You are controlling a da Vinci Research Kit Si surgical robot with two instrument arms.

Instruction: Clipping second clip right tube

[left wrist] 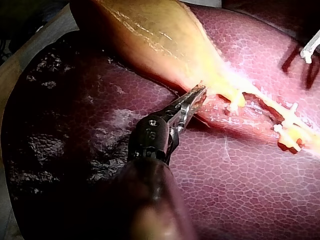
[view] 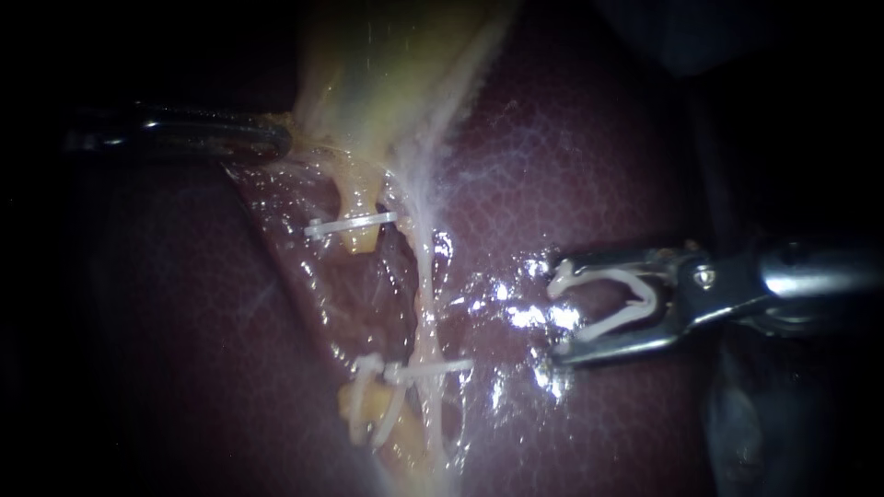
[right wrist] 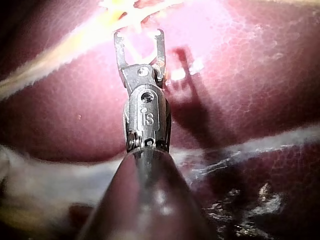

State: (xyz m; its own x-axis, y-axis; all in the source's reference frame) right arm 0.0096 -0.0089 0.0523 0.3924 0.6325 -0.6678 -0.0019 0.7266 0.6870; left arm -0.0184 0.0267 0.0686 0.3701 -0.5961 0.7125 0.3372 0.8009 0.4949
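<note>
Second clip (view: 649, 299) sits spread in the right instrument's (view: 560, 313) wide jaws, both gripping it, near the right tube (view: 429, 276) but not yet around it — this looks like the approach. Next move: cross the wet liver (view: 571, 156), straddle that thin strand above the placed clip (view: 433, 370), then squeeze. Crowding the path is another clip (view: 354, 224) on the left tube (view: 361, 198). Farther off, the left instrument (view: 281, 138) pinches the gallbladder (view: 387, 64) — jaws closed on it.

The white clip (view: 642, 299) lies open in the right instrument (view: 555, 313), apart from the thin, pale right tube (view: 426, 276), which bears a closed clip (view: 440, 369) lower down.
</note>
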